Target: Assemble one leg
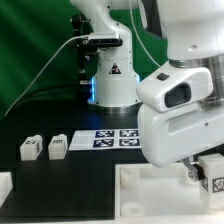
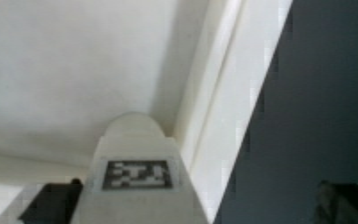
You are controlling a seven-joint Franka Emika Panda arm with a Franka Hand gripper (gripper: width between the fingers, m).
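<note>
My tool (image 2: pixel 204 205) stands wide open. The leg (image 2: pixel 140 150) sits between my fingers (image 2: pixel 55 205), close beside one, well apart from the other, with the white tray part (image 2: pixel 69 70) behind it.

Desk (image 1: pixel 80 172) reads black all round the marker board (image 1: pixel 113 137); the board is white with four black-and-white square tags. Just beside the marker board I see two spare legs (image 1: pixel 30 148) (image 1: pixel 57 147), both white, each with a small black-and-white tag. Behind the marker board the arm base (image 1: pixel 110 75) is white with a black triangle mark and a bluish glow at its foot. Backdrop (image 1: pixel 30 50) is green. On the near side of the marker board the tray part (image 1: pixel 150 195) is plain white. The arm (image 1: pixel 190 125) over it is white with a dark grey panel. The leg (image 2: pixel 140 150) in the wrist view is white with a black-and-white pixel-pattern tag, and the jaws look black.
</note>
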